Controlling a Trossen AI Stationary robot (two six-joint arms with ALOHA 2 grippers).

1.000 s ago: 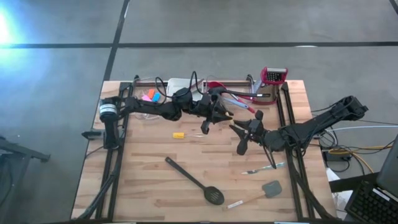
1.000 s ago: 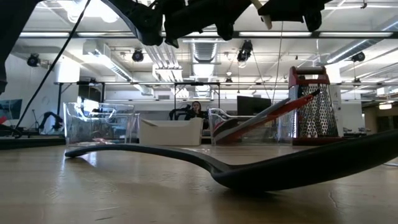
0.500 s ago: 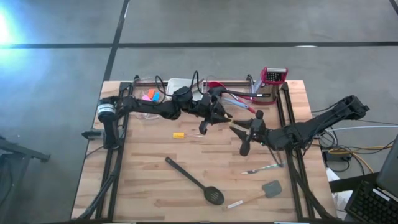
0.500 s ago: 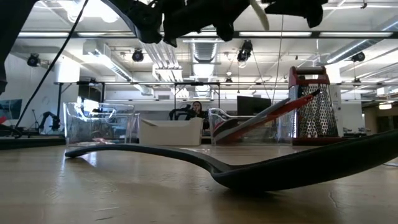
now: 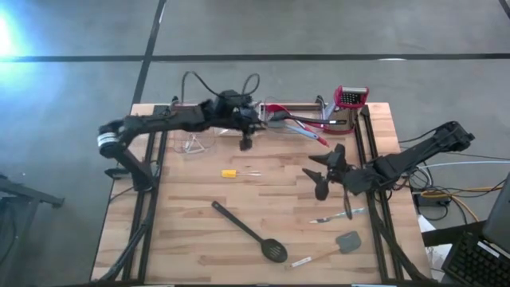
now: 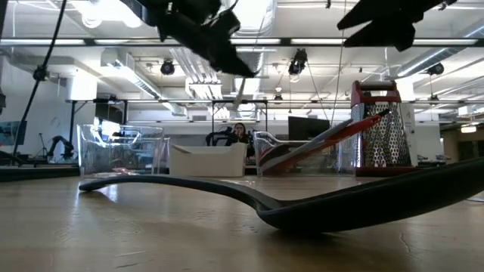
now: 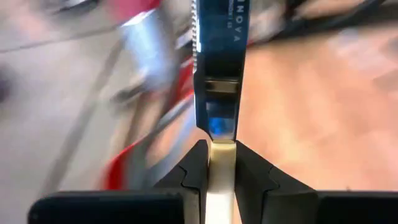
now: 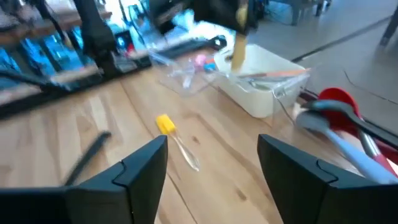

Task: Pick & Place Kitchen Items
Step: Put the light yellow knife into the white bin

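**Left end effector clamps a cream-handled knife over the bins; right one stands open mid-desk**

The desk [image 5: 191,239] is pale butcher-block wood with visible planks. The left end effector [image 7: 221,163] sits at the far side of it, just in front of the clear plastic bins [image 5: 299,119], its two dark fingers [image 7: 189,171] pressed together on the smooth cream handle of a knife [image 7: 217,68]; the blade is flat, glossy metal with a serrated edge and small printed lettering. Behind the blade the left wrist view is smeared, and only red and grey utensil shapes can be made out.

The right end effector [image 5: 325,171] hovers right of centre, jaws spread wide with nothing between them. A thin metal fork [image 5: 335,215] lies on the wood just nearer the front edge than it, and a grey spatula [image 5: 347,240] with a pale handle lies farther front. A long matte black slotted spoon [image 5: 251,233] lies diagonally near the front centre, well apart from both end effectors; in the low view it fills the foreground and its right end is cut off. A small yellow-handled tool [image 5: 237,173] with a thin metal shaft lies mid-desk between the arms. Red and grey long-handled utensils [image 5: 307,127] lean out of one bin, beside a red-topped metal box grater [image 5: 351,97]
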